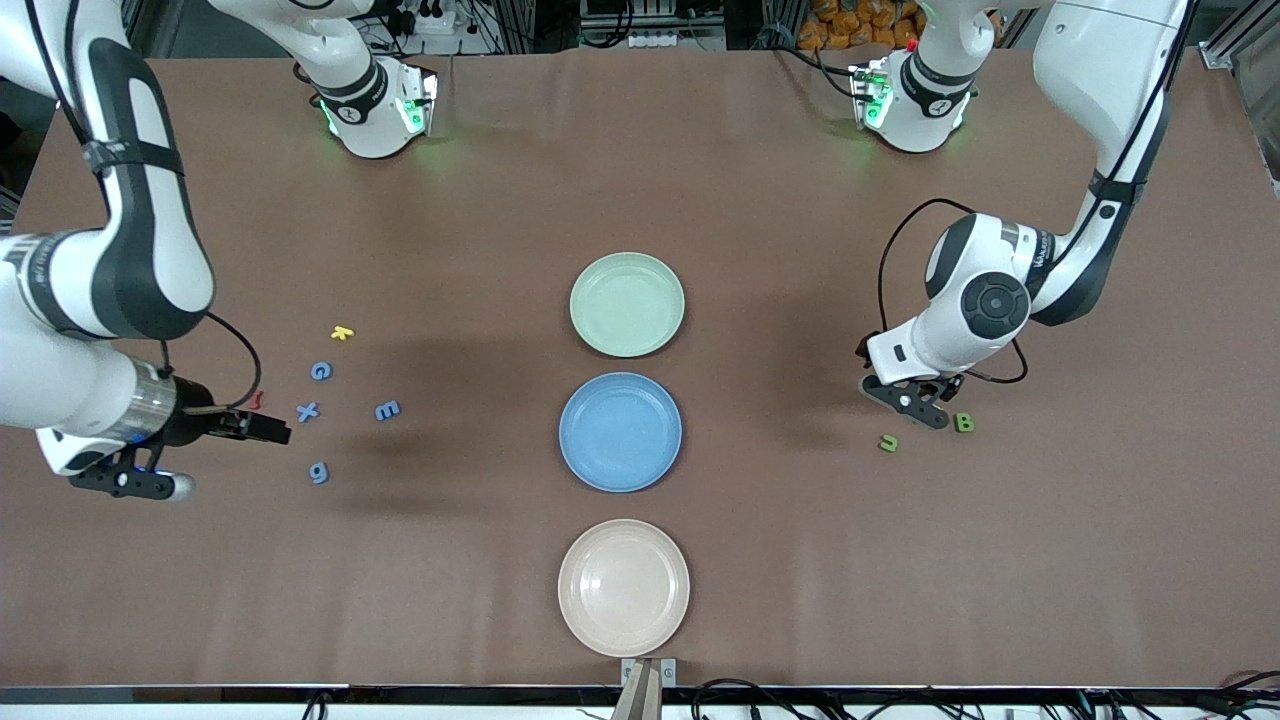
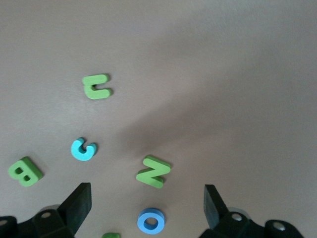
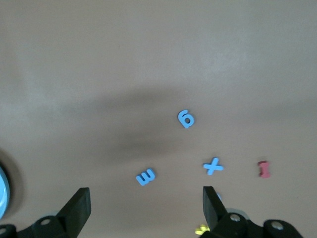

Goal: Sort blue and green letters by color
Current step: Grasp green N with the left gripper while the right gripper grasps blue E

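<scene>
Brown tabletop, nothing sorted yet: your left gripper hangs wide open and empty over the green N, right gripper likewise by the blue x, so descend and grasp.

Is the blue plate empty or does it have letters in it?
Empty. The blue plate shows only bare bottom; the blue letters lie on the table.
</scene>
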Controlling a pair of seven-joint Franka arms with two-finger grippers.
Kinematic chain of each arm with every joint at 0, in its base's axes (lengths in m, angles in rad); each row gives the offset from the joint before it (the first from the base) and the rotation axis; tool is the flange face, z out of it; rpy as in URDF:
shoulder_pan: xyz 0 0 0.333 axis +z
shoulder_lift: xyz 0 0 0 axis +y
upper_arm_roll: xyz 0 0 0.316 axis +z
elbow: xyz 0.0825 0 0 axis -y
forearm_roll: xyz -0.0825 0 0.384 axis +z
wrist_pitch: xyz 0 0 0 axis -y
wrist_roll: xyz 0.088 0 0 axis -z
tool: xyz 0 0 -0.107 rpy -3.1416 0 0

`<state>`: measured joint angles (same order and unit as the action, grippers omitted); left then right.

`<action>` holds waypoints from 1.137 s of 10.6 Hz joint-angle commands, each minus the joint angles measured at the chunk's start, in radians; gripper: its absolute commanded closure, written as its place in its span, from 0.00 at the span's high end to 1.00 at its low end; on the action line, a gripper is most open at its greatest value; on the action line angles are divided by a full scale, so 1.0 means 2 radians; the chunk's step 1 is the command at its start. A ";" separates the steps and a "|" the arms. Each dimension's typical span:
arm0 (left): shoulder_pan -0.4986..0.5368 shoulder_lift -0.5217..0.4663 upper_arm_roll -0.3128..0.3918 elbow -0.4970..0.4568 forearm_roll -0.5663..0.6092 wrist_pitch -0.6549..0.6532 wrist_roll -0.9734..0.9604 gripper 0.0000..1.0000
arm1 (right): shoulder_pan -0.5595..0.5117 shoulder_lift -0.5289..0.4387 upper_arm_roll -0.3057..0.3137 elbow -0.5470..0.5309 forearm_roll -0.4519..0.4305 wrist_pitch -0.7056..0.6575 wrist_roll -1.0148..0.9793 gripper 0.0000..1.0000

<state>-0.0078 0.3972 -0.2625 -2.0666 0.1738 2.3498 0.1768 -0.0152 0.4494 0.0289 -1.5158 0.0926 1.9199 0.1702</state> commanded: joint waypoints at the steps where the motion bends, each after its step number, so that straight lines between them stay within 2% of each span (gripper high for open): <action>1: -0.001 0.018 -0.012 0.000 0.012 0.005 0.018 1.00 | 0.022 -0.002 -0.002 -0.040 0.004 0.058 0.093 1.00; 5: -0.001 0.028 -0.014 0.001 0.012 0.017 0.050 1.00 | 0.073 0.033 -0.003 -0.044 -0.002 0.117 0.288 1.00; 7: -0.001 0.035 -0.014 0.002 0.012 0.017 0.079 1.00 | 0.093 0.033 -0.006 -0.074 -0.003 0.136 0.359 1.00; 10: 0.000 0.043 -0.013 0.001 0.012 0.017 0.103 1.00 | 0.101 0.001 -0.006 -0.183 -0.003 0.206 0.416 1.00; 12: 0.005 0.046 -0.013 0.001 0.012 0.016 0.128 1.00 | 0.095 -0.022 -0.013 -0.239 -0.003 0.217 0.420 1.00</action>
<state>-0.0103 0.4791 -0.2866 -2.0679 0.1750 2.3727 0.3796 0.1802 0.5111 0.0233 -1.8243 0.0927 2.3169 0.9742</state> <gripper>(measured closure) 0.000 0.000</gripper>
